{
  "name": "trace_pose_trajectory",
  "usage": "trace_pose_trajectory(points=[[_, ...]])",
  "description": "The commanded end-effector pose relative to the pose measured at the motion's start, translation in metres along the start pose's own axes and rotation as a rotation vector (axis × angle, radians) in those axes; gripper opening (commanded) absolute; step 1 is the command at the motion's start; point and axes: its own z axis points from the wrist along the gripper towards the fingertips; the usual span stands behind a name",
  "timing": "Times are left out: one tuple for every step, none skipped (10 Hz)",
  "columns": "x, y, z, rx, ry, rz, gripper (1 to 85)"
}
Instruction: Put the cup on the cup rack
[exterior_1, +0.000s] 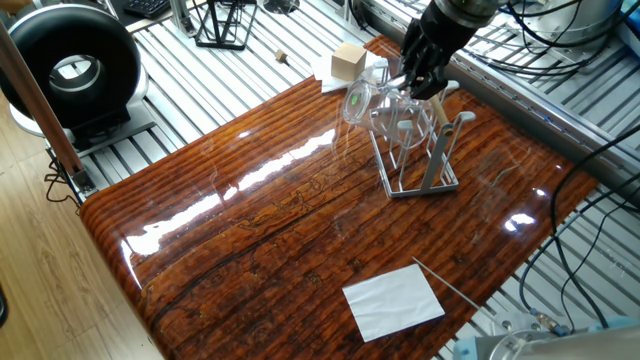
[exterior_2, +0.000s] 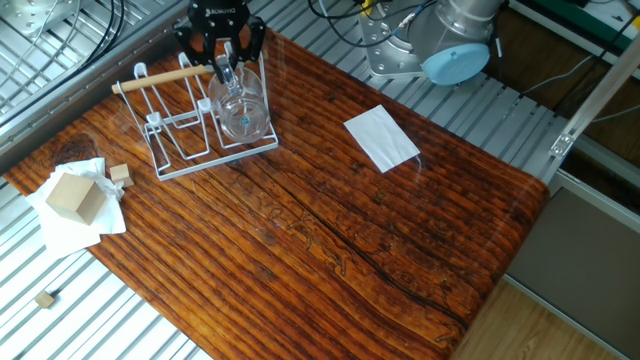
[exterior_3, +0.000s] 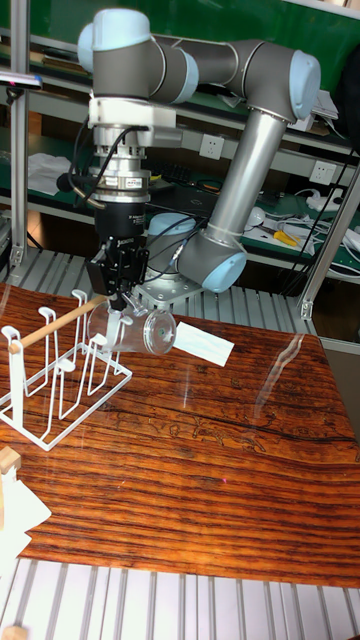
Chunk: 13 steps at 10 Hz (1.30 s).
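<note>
From where I sit, the nearest thing in one fixed view is a flat white sheet of paper (exterior_1: 393, 301), lying well away from the pincer on the glossy reddish-brown wooden surface (exterior_1: 260, 230). In the other fixed view the same sheet lies off to the pincer's side, with bare wood between.

Further in stands the small white metal wire cup rack (exterior_2: 190, 125) with its upright pegs and light wooden rod handle (exterior_3: 60, 319), directly beneath the black two-finger pincer (exterior_2: 220, 60). The clear, colourless glass mug (exterior_3: 135, 331) lies on its side over the rack, thick base pointing away from the rod handle. I read the pincer as pinching the mug by its handle, both fingers seeming to be outside the glass, though the glass makes the contact hard to see. Whether the mug is threaded on a peg I cannot tell.

Beyond the rack, on the side away from the paper, a pale wooden cube (exterior_2: 70, 195) sits on a crumpled white tissue (exterior_2: 55, 225), with a smaller wooden block (exterior_2: 120, 173) beside it. Well past the surface's edge are a black wire stand (exterior_1: 222, 22) and a black round ring-shaped device (exterior_1: 72, 68).
</note>
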Motion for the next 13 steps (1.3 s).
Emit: trace_pose_trajectory(points=[[-0.003, -0.002, 0.007, 0.003, -0.035, 0.003, 1.0], [-0.003, -0.003, 0.010, 0.002, -0.043, 0.002, 1.0], [-0.001, -0.003, 0.009, 0.002, -0.041, 0.000, 1.0], [0.000, -0.003, 0.008, -0.002, -0.041, 0.000, 1.0], [0.000, -0.003, 0.007, 0.001, -0.042, -0.009, 1.0], [-0.002, -0.008, 0.007, 0.021, -0.048, -0.019, 1.0], [-0.003, -0.011, 0.007, 0.032, -0.050, -0.023, 1.0], [-0.003, -0.012, 0.007, 0.033, -0.052, -0.023, 1.0], [-0.003, -0.011, 0.006, 0.030, -0.056, -0.020, 1.0], [-0.004, -0.012, 0.005, 0.032, -0.060, -0.019, 1.0], [-0.004, -0.013, 0.005, 0.037, -0.063, -0.019, 1.0], [-0.003, -0.014, 0.004, 0.039, -0.062, -0.019, 1.0], [-0.004, -0.015, 0.004, 0.042, -0.064, -0.022, 1.0]])
